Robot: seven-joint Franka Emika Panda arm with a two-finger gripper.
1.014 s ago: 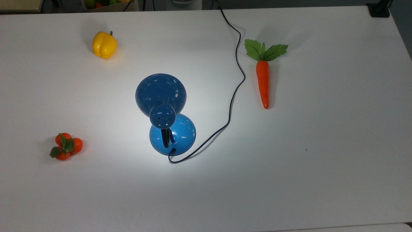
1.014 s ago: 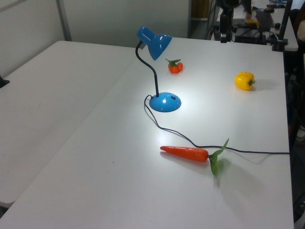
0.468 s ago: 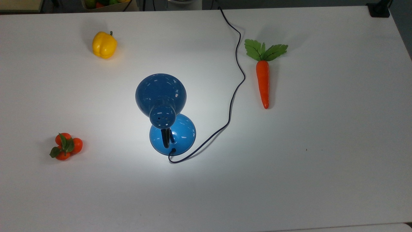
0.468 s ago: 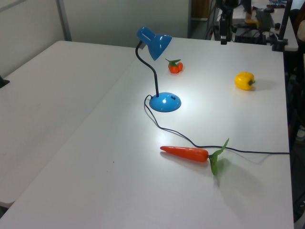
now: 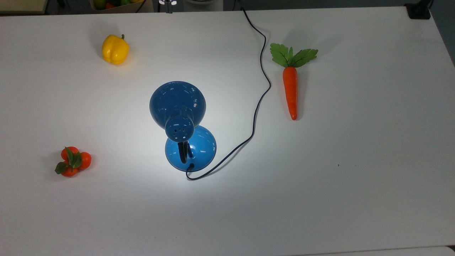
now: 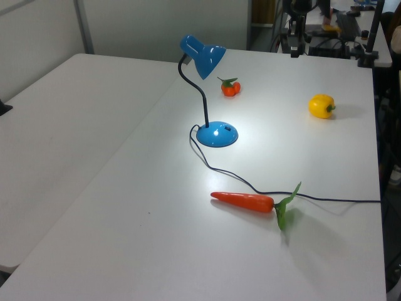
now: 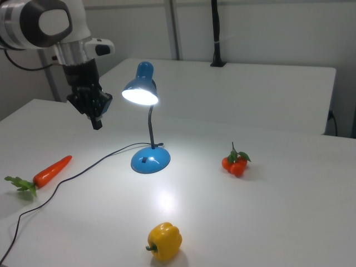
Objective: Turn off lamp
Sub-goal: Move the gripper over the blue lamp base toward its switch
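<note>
A broad white table (image 5: 355, 177) filled the room's middle, with a second white table (image 6: 56, 125) just beside it. Pale grey walls (image 7: 267, 28) stood behind.

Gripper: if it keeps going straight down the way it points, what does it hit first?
Probably bare table. In the right view the gripper points down, above the cord and well short of the lit lamp; depth is unclear, so the cord could be close.

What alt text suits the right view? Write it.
A lit blue desk lamp shines on a white table, with the robot gripper hovering at the right view's left. Around it lie a carrot, a yellow bell pepper and small oranges.
</note>
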